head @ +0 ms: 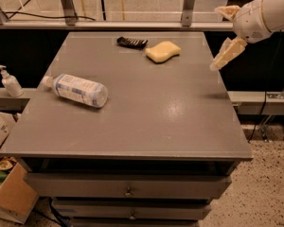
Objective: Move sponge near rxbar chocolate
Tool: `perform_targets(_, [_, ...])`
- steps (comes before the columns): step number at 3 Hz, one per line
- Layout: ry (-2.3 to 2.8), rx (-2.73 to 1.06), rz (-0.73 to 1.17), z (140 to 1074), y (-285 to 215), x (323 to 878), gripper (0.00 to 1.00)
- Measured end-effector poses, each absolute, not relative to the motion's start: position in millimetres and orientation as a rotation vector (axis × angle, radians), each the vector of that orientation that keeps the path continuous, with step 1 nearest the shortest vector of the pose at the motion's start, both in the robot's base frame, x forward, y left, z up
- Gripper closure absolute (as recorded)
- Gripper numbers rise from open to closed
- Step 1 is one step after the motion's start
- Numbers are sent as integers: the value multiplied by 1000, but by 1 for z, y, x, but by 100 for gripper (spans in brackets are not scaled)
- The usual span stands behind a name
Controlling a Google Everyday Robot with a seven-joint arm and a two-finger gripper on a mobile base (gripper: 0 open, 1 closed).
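Your gripper point(218, 37) hangs at the upper right of the frame, above the right edge of the table point(180, 126), and it touches nothing. Its jaws appear to stand apart and empty, though the angle is poor. The sponge point(163, 51) lies flat at upper centre, well apart from the gripper. It sits just right of the rxbar chocolate point(131, 42), near but not touching. A clear bottle point(78, 90) lies on its side at left.
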State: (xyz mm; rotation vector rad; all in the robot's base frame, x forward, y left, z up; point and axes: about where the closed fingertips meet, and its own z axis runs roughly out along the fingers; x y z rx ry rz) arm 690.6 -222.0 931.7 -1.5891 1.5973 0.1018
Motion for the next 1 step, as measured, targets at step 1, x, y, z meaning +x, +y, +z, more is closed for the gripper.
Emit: perform_targets(1, [1597,-1589,102,932,-222,691,0])
